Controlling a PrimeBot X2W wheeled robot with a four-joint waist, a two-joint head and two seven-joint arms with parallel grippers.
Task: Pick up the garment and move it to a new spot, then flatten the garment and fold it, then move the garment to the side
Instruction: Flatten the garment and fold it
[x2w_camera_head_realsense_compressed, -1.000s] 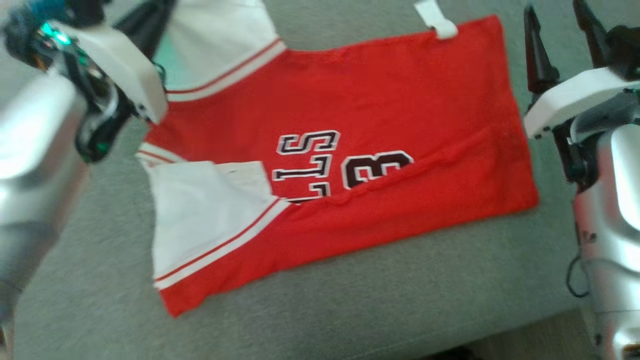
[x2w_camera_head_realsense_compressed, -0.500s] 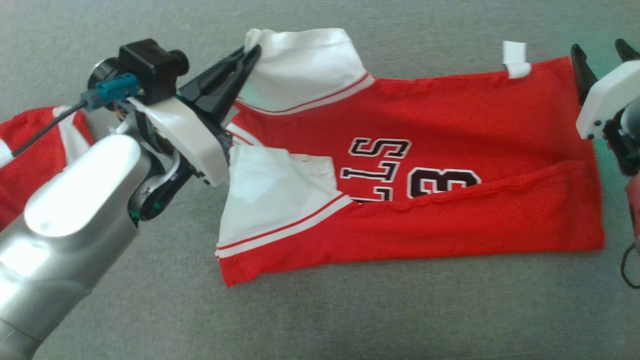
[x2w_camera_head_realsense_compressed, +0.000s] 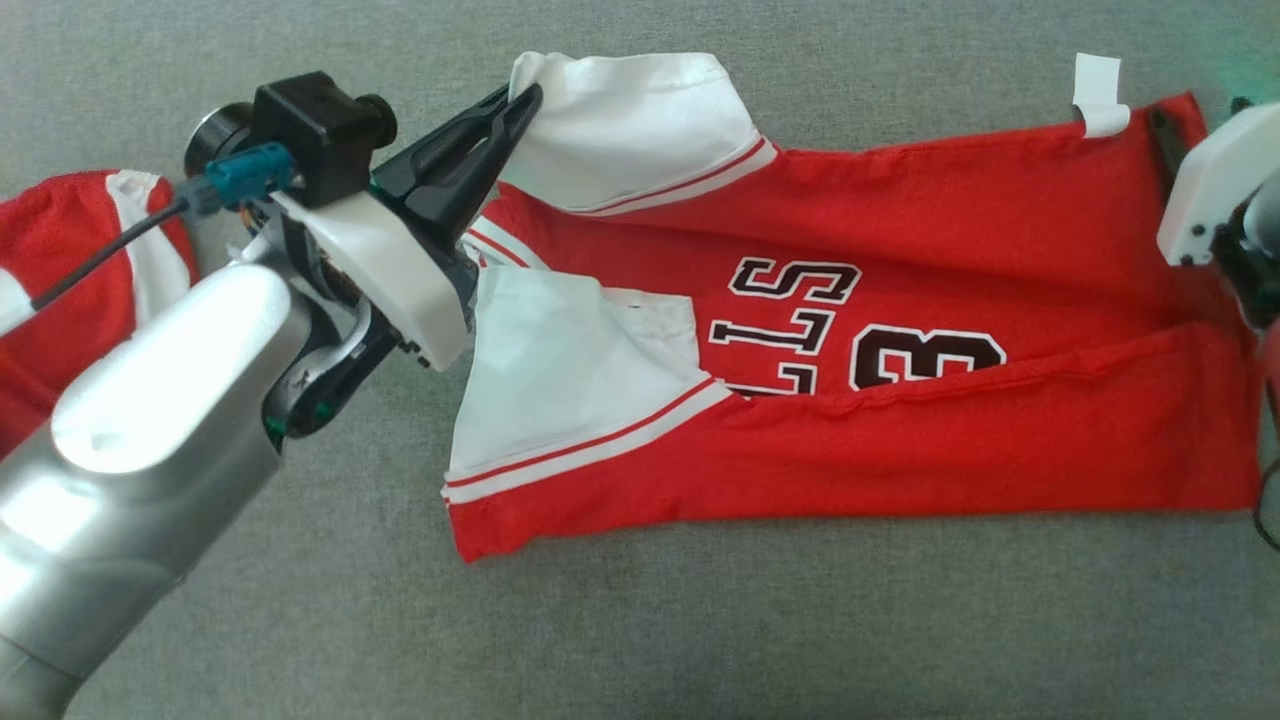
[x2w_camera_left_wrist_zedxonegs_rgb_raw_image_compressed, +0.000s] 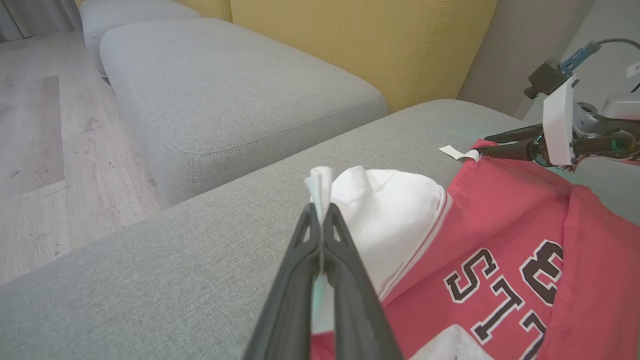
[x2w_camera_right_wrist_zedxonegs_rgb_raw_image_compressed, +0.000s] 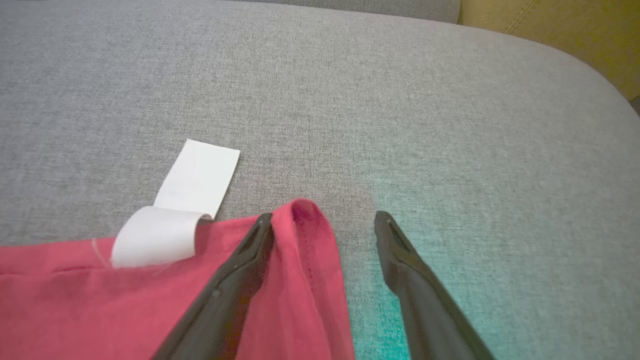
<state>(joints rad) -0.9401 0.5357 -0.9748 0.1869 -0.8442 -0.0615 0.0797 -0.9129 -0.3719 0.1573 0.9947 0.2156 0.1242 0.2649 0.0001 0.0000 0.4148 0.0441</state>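
Observation:
The red jersey (x2w_camera_head_realsense_compressed: 900, 440) with white sleeves and black lettering lies stretched out on the grey cushion (x2w_camera_head_realsense_compressed: 700, 640). My left gripper (x2w_camera_head_realsense_compressed: 525, 100) is shut on the edge of the far white sleeve (x2w_camera_head_realsense_compressed: 640, 120) and holds it slightly raised; in the left wrist view the sleeve (x2w_camera_left_wrist_zedxonegs_rgb_raw_image_compressed: 390, 210) bunches at the closed gripper (x2w_camera_left_wrist_zedxonegs_rgb_raw_image_compressed: 320, 212). My right gripper (x2w_camera_right_wrist_zedxonegs_rgb_raw_image_compressed: 325, 216) is open at the jersey's far hem corner (x2w_camera_right_wrist_zedxonegs_rgb_raw_image_compressed: 305, 220), left finger lying on the red cloth, right finger on bare cushion. A white label (x2w_camera_right_wrist_zedxonegs_rgb_raw_image_compressed: 197, 175) sticks out beside it.
A second red and white garment (x2w_camera_head_realsense_compressed: 60, 270) lies at the left edge of the cushion. The left wrist view shows another grey cushion (x2w_camera_left_wrist_zedxonegs_rgb_raw_image_compressed: 225, 95), a yellow backrest (x2w_camera_left_wrist_zedxonegs_rgb_raw_image_compressed: 360, 45) and wooden floor (x2w_camera_left_wrist_zedxonegs_rgb_raw_image_compressed: 45, 140) beyond the cushion's edge.
The head camera has swung, shifting the whole picture. My left gripper still pinches the white sleeve. My right fingers, earlier beside the hem, now sit at its corner.

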